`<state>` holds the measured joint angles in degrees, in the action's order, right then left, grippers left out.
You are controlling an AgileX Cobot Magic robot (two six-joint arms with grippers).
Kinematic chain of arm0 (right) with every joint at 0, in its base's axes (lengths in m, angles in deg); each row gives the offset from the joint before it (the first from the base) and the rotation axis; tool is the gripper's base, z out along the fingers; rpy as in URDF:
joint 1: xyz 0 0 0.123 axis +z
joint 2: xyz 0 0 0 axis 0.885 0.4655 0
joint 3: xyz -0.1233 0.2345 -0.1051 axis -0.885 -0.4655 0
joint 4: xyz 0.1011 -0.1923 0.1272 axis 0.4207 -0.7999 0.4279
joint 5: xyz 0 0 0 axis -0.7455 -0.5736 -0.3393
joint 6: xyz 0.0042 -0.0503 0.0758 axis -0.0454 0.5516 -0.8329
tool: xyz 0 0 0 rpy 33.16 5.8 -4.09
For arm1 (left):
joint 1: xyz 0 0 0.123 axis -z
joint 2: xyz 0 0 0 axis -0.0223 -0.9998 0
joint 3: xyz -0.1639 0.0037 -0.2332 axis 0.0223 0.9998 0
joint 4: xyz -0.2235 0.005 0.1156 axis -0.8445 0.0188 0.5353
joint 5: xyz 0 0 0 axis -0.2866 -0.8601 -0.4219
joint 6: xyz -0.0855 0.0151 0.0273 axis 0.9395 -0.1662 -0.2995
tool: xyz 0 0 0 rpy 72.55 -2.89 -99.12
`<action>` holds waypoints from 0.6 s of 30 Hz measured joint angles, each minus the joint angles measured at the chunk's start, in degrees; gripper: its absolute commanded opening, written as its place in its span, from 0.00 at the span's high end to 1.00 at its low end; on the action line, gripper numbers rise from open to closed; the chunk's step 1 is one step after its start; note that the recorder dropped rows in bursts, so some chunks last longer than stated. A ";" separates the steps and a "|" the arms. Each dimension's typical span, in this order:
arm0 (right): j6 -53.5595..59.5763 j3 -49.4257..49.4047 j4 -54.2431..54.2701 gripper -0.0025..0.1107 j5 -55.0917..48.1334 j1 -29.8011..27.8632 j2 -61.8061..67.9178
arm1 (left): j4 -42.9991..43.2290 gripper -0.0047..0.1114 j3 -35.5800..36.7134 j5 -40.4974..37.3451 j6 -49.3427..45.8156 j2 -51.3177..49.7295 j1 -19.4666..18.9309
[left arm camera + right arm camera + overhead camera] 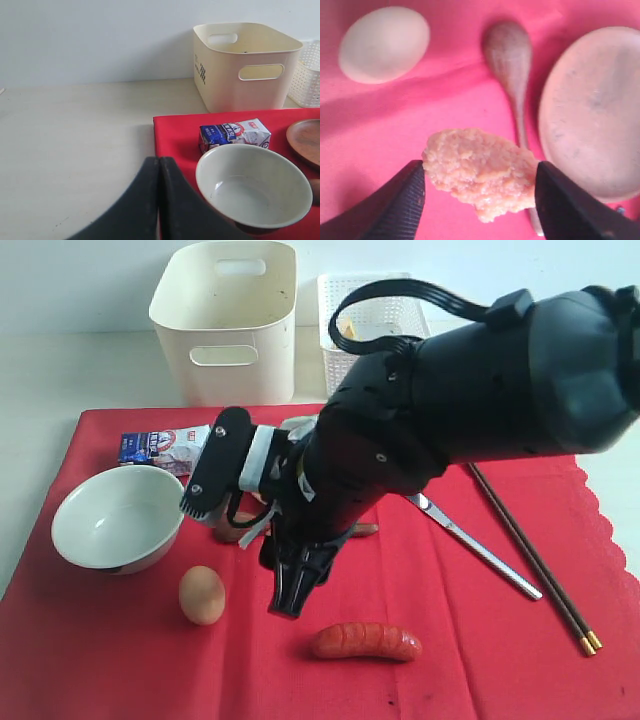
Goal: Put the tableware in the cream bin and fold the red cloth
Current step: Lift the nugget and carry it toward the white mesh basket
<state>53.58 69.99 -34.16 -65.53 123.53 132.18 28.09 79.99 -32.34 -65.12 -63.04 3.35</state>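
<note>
Taking the exterior view as the dial, centred on the cloth.

1. The red cloth (100, 670) lies spread flat and unfolded over the table, with its scalloped edge at 3 o'clock.
2. The right arm (480, 380) reaches in from 2 o'clock across the centre and hides much of the middle.
3. The cream bin (222, 325) stands upright off the cloth at 11 o'clock. The white lattice basket (372, 315) is just beside it at 12.
4. The pale bowl (118, 518) sits upright on the cloth at 9 o'clock.
5. The wooden plate (592, 110) lies on the cloth under the right arm, near the bowl.
6. The chopsticks (535, 560) lie together at 3 to 4 o'clock. The table knife (478, 542) lies just inside them, and they do not touch.
7. The wooden spoon (512, 75) lies on the cloth between the plate and the egg (201, 595), its handle close along the plate's rim.
8. The sausage (365, 641) is at 6 o'clock, the packet (160, 448) at 10, and the egg at 8.
9. The right gripper (480, 170) has its jaws wide, and they clasp a crumbly pale lump (480, 182) above the cloth. What the lump is cannot be made out in this view.
10. The left gripper (159, 161) has its fingers pressed together with nothing between them. It sits over bare table beside the cloth's 9 o'clock edge.
</note>
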 measured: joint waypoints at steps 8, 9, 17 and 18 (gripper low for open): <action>-16.18 0.00 -14.03 0.98 0.00 0.00 -1.41 | 0.00 0.95 0.00 0.00 0.00 0.00 0.00; -17.03 0.00 -14.59 0.98 0.00 0.00 -1.41 | 0.00 0.95 0.00 0.00 0.00 0.00 0.00; -28.67 0.00 -22.17 0.98 0.00 0.00 -1.41 | 0.00 0.95 0.00 0.00 0.00 0.00 0.00; -31.05 0.00 -23.98 0.98 -0.09 0.00 -1.41 | 0.00 0.95 0.00 0.00 0.00 0.00 0.00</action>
<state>22.53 69.99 -58.15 -65.61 123.53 130.76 28.09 79.99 -32.34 -65.12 -63.04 3.35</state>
